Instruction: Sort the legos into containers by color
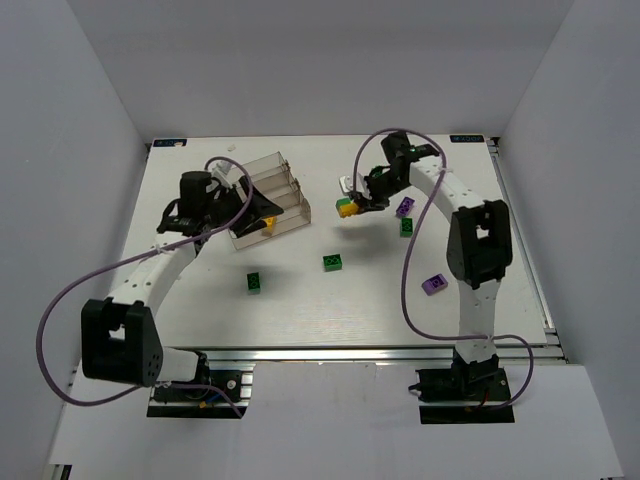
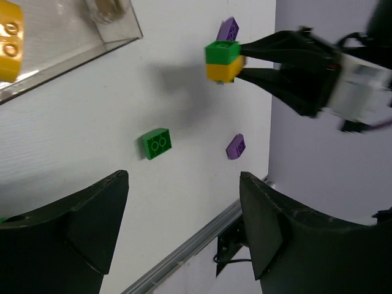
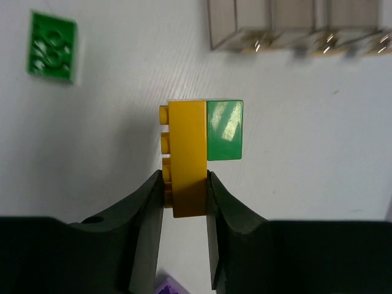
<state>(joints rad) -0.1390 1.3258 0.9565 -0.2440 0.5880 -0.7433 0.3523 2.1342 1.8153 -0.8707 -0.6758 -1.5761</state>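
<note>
A white worktop [image 1: 200, 310] is seen from above, with two robot arms fixed at its near edge. Toward the far left corner stands a clear plastic stepped tray [image 1: 285, 180] with three long, narrow compartments rising like stairs. One small yellow studded brick [image 2: 9, 43] lies inside it; which compartment cannot be told. The left claw [image 2: 184, 184] hangs by the tray's near end, its fingers spread wide with nothing between them.

Nearer the front edge lie two loose green bricks [image 1: 256, 283], well apart from each other.

Around the middle of the worktop, toward the far edge, the right claw [image 3: 185, 177] is pressed onto a second yellow brick [image 3: 187, 141], pinching its flat side walls. A green cube-like brick [image 3: 225, 130] is clipped to that brick's face, and the pair appears to be raised off the surface.

Toward the right edge sit a purple brick [image 1: 405, 207] and a dark green brick [image 1: 407, 226] just beside it, with another purple piece [image 1: 433, 284] nearer the front.

The bricks look light, rigid and glossy, so probably slippery. The smooth side walls seem the best hold, not the studs. The joined pair likely needs pulling apart before either colour can be sorted.
</note>
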